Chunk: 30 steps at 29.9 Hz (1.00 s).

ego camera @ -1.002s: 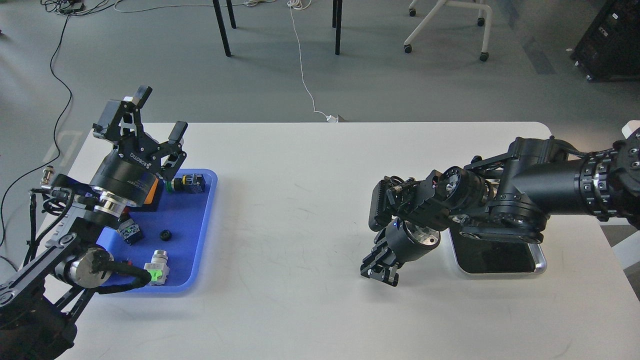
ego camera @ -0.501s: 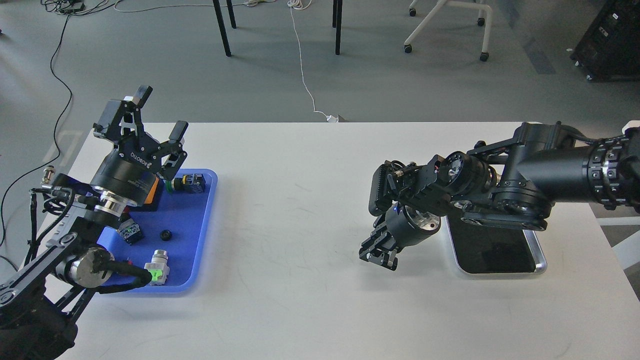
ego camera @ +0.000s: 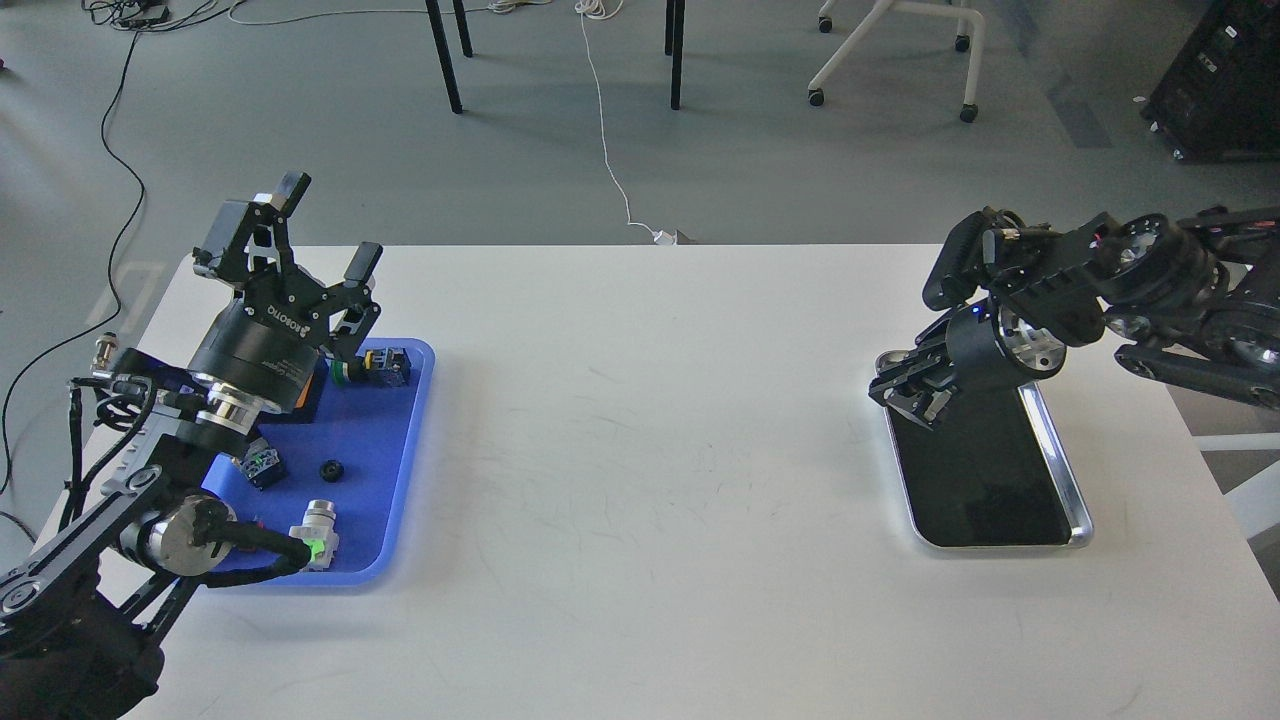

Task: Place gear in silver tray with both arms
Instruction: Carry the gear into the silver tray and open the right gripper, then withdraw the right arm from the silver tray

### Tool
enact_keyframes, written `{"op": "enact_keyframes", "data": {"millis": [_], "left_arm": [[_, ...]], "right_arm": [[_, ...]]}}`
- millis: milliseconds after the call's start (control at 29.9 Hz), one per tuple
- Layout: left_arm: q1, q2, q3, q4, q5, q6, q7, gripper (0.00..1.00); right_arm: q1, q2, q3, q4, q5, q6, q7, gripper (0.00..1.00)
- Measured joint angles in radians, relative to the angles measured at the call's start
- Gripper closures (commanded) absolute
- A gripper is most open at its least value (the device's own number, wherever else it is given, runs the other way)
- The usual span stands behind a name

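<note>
The black two-finger left gripper (ego camera: 322, 229) is spread wide, empty, raised above the far end of the blue plastic tray (ego camera: 400, 520), in the middle of which the small black gear (ego camera: 331, 468) lies. The right gripper (ego camera: 908, 392), whose finger state I cannot tell, hangs over the shiny silver tray's (ego camera: 1062, 470) far left corner. Bare white table (ego camera: 650, 450) spans between the trays.

The right tool (ego camera: 910, 385) hides the silver tray's (ego camera: 1062, 470) far corner — its jaws indistinct.

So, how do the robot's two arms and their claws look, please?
Both arms are black and jointed, with silver wrist rings. The left claw has two black fingers and white ROBOTIQ lettering; black cables run along that arm. The right claw is black too, with a small blue light behind it.
</note>
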Motion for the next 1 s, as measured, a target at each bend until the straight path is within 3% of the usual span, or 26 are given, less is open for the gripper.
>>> {"op": "enact_keyframes", "data": {"millis": [167, 401, 468, 668, 769, 1002], "left_arm": [[-0.001, -0.01, 0.002, 0.0, 0.007, 0.0, 0.001, 0.02], [-0.007, -0.01, 0.002, 0.0, 0.009, 0.0, 0.002, 0.02], [-0.007, -0.01, 0.002, 0.0, 0.009, 0.0, 0.002, 0.02], [-0.007, -0.009, 0.002, 0.0, 0.009, 0.0, 0.002, 0.02], [-0.007, -0.009, 0.002, 0.0, 0.009, 0.0, 0.003, 0.02], [-0.009, -0.008, 0.002, 0.0, 0.009, 0.0, 0.008, 0.02]], "right_arm": [[-0.097, -0.005, 0.002, -0.123, 0.0, -0.043, 0.0, 0.84], [-0.164, 0.001, 0.004, -0.174, 0.001, -0.055, 0.0, 0.78], [-0.179, 0.003, 0.004, -0.189, 0.001, -0.059, 0.0, 0.69], [-0.201, 0.002, 0.004, -0.195, 0.002, -0.068, 0.0, 0.18], [-0.205, -0.003, 0.008, -0.19, 0.005, -0.072, 0.0, 0.07], [-0.183, -0.043, 0.144, -0.14, 0.029, -0.091, 0.0, 0.04]]}}
